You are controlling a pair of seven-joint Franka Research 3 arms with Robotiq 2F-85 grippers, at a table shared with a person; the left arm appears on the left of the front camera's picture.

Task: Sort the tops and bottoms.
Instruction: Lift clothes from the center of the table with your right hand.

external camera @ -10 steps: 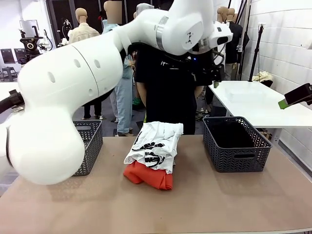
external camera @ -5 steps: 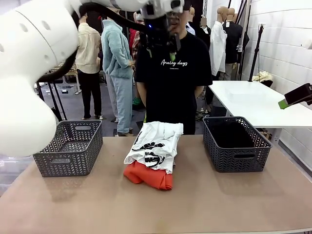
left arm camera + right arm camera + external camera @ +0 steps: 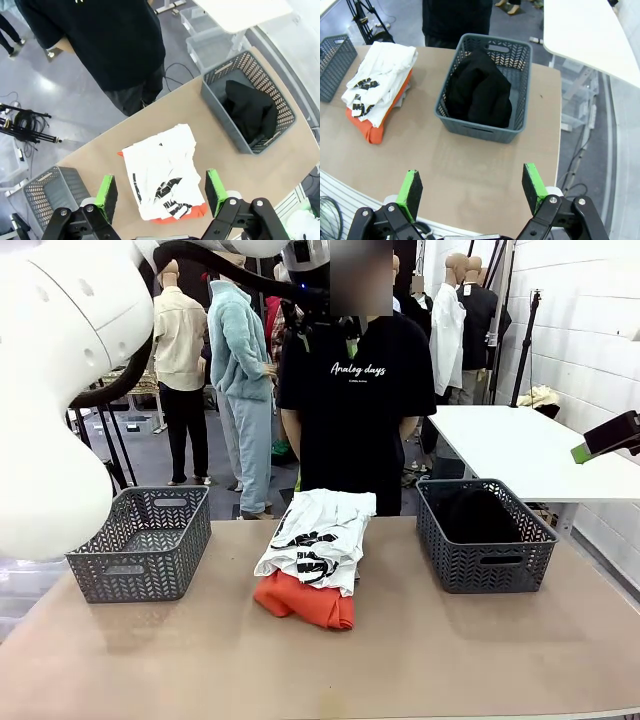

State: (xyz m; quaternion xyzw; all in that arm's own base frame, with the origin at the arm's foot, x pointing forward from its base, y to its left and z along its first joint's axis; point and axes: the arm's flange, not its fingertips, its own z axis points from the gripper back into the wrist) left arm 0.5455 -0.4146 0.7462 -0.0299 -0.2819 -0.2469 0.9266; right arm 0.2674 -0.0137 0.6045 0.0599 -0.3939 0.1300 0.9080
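Front view has the white tee (image 3: 318,538) with black print lying on top of a folded pile at the middle of the desk (image 3: 450,660), and the orange garment (image 3: 300,602) underneath it, poking out toward the robot's side. From the right wrist view a sliver of light grey cloth (image 3: 406,91) shows at the pile's edge beneath the orange garment. An open-weave left basket (image 3: 140,560) sits on the desk well to one side of the pile, and a matching right basket (image 3: 490,565) sits on the other side with a black garment (image 3: 468,515) bunched inside. A person (image 3: 355,410) in a black T-shirt stands at the far edge, right behind the pile. The left arm (image 3: 60,360) sweeps up and across the top of the picture. The left hand (image 3: 161,189) hangs high above the pile, fingers spread wide and holding nothing. The right hand (image 3: 471,186) hovers above the desk's near edge by the right basket, equally wide open and empty.
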